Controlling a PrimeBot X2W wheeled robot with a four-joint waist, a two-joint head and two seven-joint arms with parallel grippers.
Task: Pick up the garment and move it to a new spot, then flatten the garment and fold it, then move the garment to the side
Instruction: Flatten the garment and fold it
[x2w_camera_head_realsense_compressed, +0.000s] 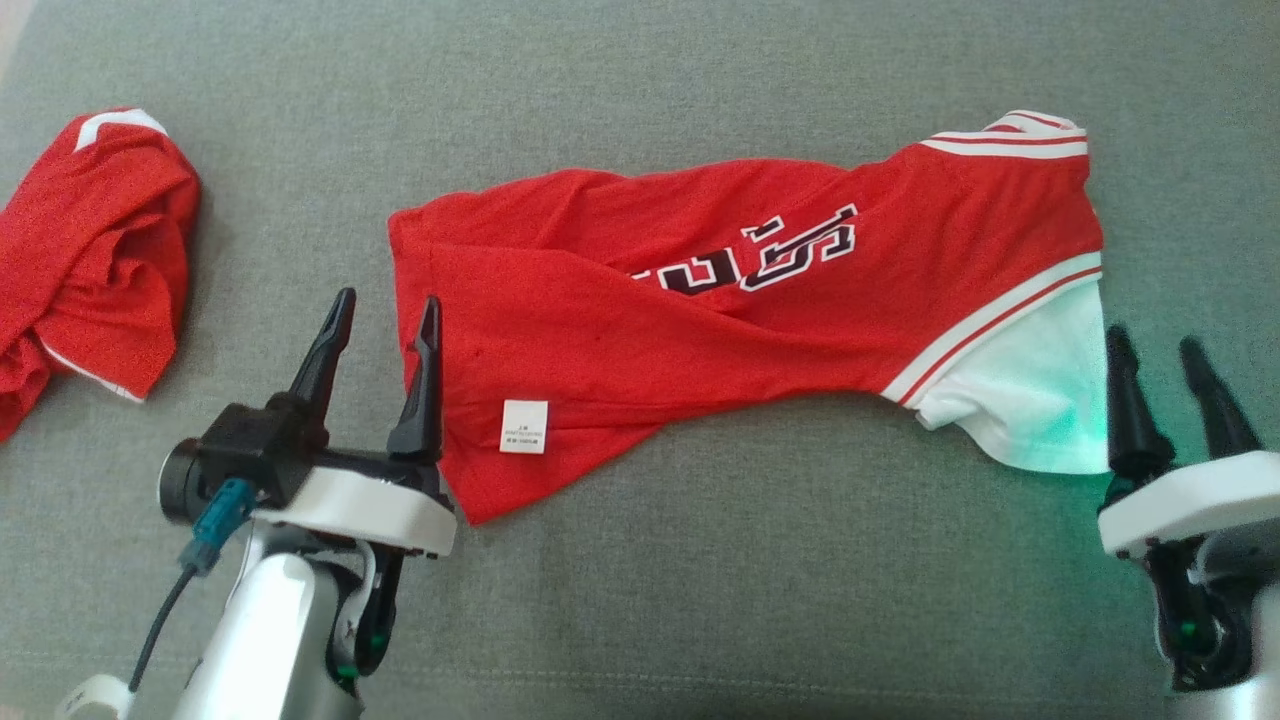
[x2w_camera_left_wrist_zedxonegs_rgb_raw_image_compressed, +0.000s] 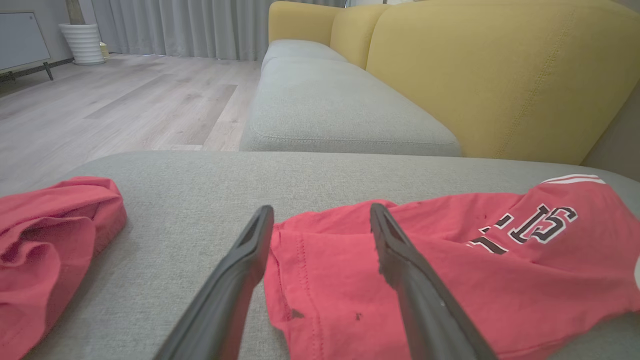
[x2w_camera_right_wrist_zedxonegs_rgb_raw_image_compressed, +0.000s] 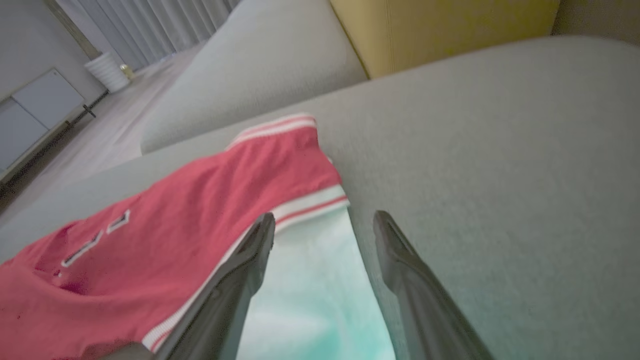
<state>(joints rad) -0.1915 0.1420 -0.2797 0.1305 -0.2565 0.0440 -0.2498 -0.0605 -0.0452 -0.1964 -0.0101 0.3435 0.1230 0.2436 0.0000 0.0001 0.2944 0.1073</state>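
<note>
The garment (x2w_camera_head_realsense_compressed: 700, 300) is a red jersey with white-and-red striped trim, black-and-white lettering and a white sleeve. It lies folded lengthwise across the grey cushion (x2w_camera_head_realsense_compressed: 700, 560). My left gripper (x2w_camera_head_realsense_compressed: 385, 315) stands open at the jersey's left end, one finger over the hem and one on bare cushion; the left wrist view shows that red hem (x2w_camera_left_wrist_zedxonegs_rgb_raw_image_compressed: 320, 250) between its fingers. My right gripper (x2w_camera_head_realsense_compressed: 1165, 350) is open just right of the white sleeve (x2w_camera_head_realsense_compressed: 1040, 390). In the right wrist view the sleeve's edge (x2w_camera_right_wrist_zedxonegs_rgb_raw_image_compressed: 315, 280) lies between its spread fingers, with nothing gripped.
A second red garment (x2w_camera_head_realsense_compressed: 90, 260) lies crumpled at the cushion's far left, also seen as a red heap (x2w_camera_left_wrist_zedxonegs_rgb_raw_image_compressed: 45, 240) in the left wrist view. Beyond the cushion stand a grey-seated sofa with yellow backrests (x2w_camera_left_wrist_zedxonegs_rgb_raw_image_compressed: 490, 70) and a wooden floor (x2w_camera_left_wrist_zedxonegs_rgb_raw_image_compressed: 125, 100).
</note>
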